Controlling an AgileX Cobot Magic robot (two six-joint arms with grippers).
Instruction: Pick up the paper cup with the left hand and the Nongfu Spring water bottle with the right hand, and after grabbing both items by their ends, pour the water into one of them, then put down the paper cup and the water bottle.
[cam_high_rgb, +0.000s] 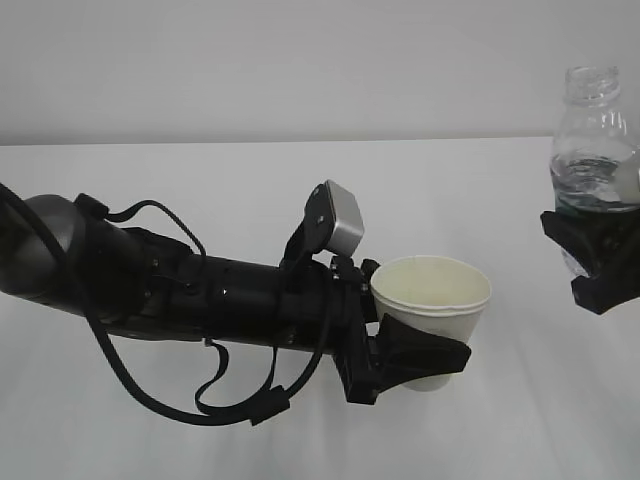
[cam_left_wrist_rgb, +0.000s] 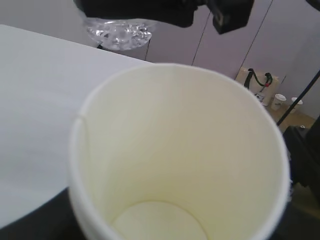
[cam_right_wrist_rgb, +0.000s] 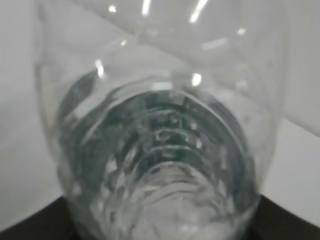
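The left arm (cam_high_rgb: 200, 290) is seen stretched from the left edge toward the middle of the exterior view, lying almost level, with black cables looped beneath it. A silver-grey box (cam_high_rgb: 338, 220) is carried on top near the wrist. The left tool (cam_high_rgb: 415, 350) is closed about the lower part of the cup (cam_high_rgb: 432, 300), which is held upright with its mouth upward; one black finger (cam_high_rgb: 425, 352) is seen across the near side. The right tool (cam_high_rgb: 598, 262) is seen at the right edge, higher up, closed about the lower half of the bottle (cam_high_rgb: 595, 140), which is held upright.
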